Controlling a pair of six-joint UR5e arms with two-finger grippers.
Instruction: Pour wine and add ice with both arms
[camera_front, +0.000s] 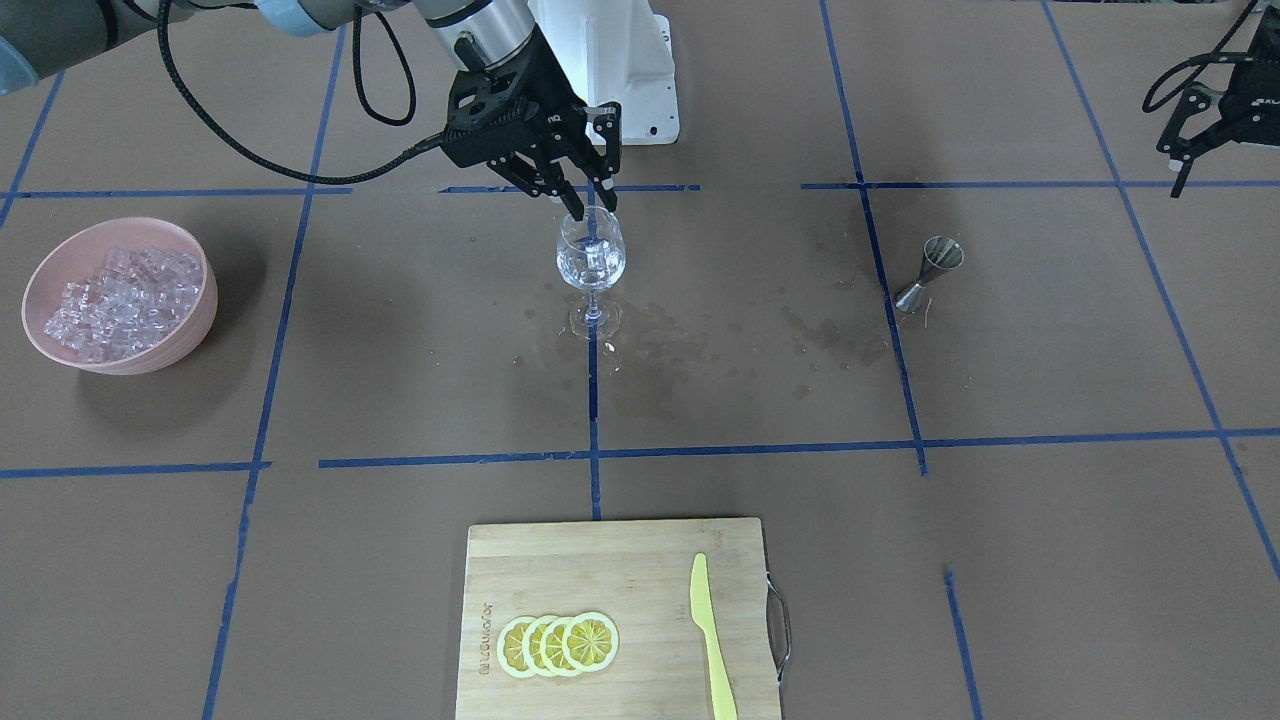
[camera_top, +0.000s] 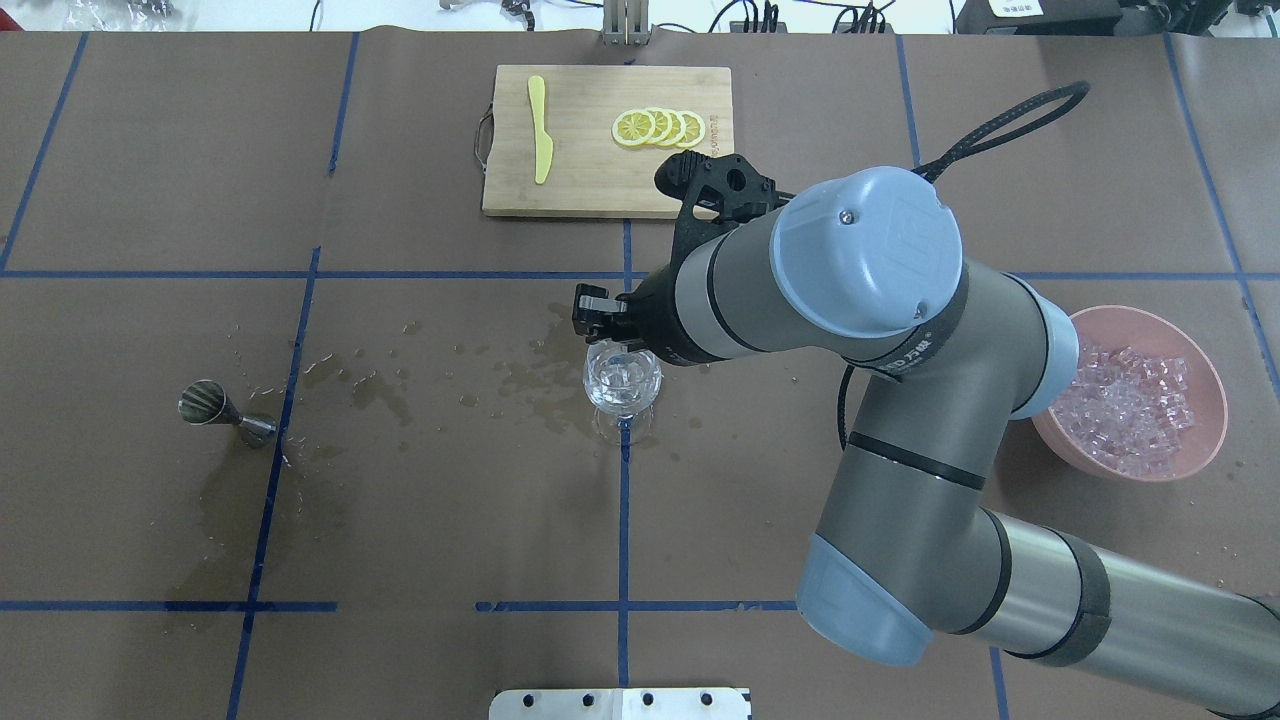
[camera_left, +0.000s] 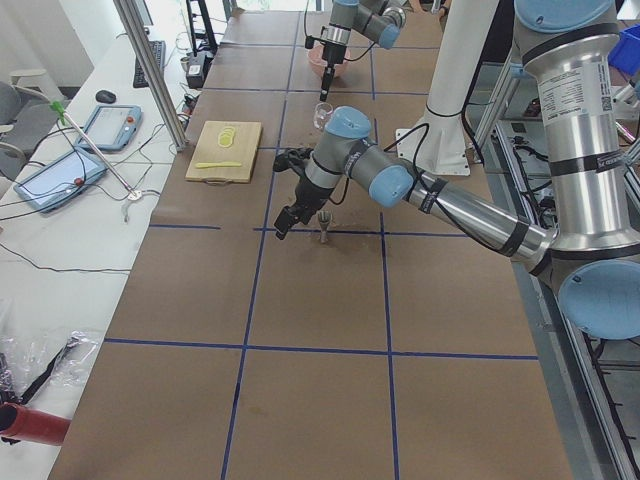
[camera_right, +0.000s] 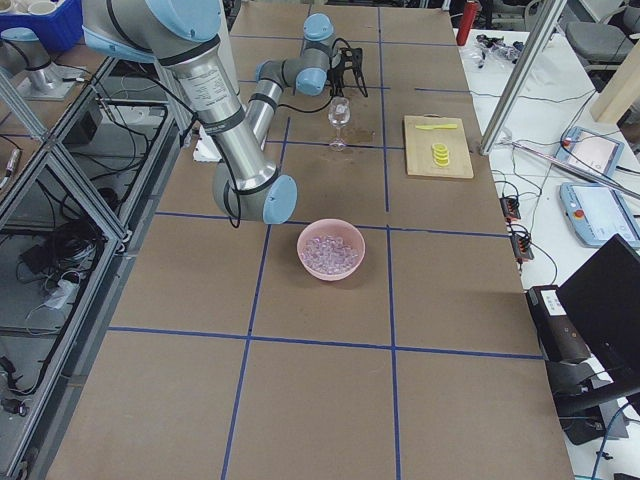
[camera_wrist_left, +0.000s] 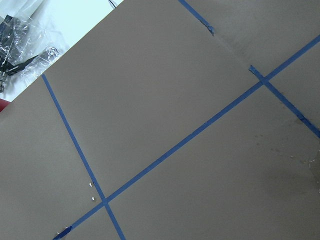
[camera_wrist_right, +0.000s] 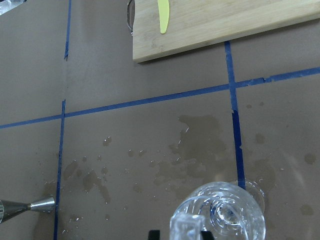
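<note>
Clear stemmed wine glass (camera_front: 591, 262) stands upright at the tabletop's centre, already holding glassy ice cubes (camera_front: 596, 259); any wine in it cannot be made out. Right gripper (camera_front: 585, 203) hovers directly over its rim, fingers parted, apparently for dropping ice. Pink bowl (camera_front: 120, 297) keeps the supply. Left gripper (camera_front: 1195, 140) waits aside; it is open.

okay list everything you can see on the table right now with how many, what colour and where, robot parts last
wine glass: one, clear, table centre, ice inside
ice: many cubes, clear, in the bowl
bowl: one, pink, robot's right side
jigger: one, steel, standing on robot's left side
cutting board: one, bamboo, far edge
lemon slices: four, yellow, on the board
knife: one, yellow, on the board
wet stains: dark, around the glass
right gripper: black, open, over the glass rim
left gripper: black, withdrawn at the table's side
</note>
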